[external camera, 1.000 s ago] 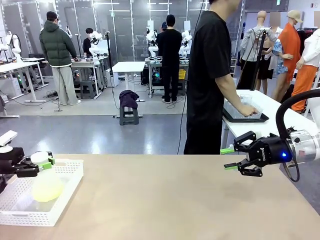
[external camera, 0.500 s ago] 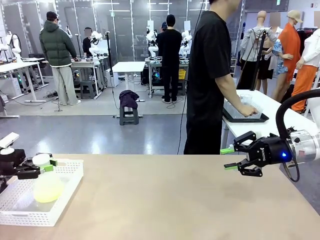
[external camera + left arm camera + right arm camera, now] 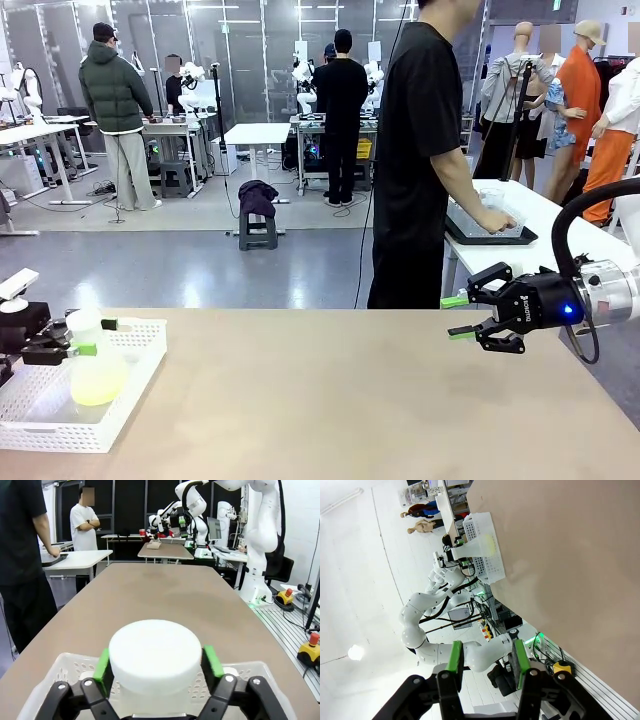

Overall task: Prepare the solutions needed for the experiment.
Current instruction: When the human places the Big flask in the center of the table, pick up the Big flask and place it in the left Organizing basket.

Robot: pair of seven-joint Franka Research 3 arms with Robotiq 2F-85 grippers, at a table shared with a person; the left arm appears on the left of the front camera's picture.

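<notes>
Frosted-clear conical flask (image 3: 95, 370) with a white cap (image 3: 155, 655), holding pale yellow solution (image 3: 97, 385), stands in the white perforated plastic basket (image 3: 130, 400). Left gripper (image 3: 88, 337) straddles its neck, pads apart, apparently released. Right gripper (image 3: 455, 316), well away, half open, empty. Likely light, smooth, tippable; grasp the neck.

flasks: 1 (image 3: 92, 362) | baskets: 1 (image 3: 140, 375) | tables: 1 (image 3: 350, 400)
</notes>
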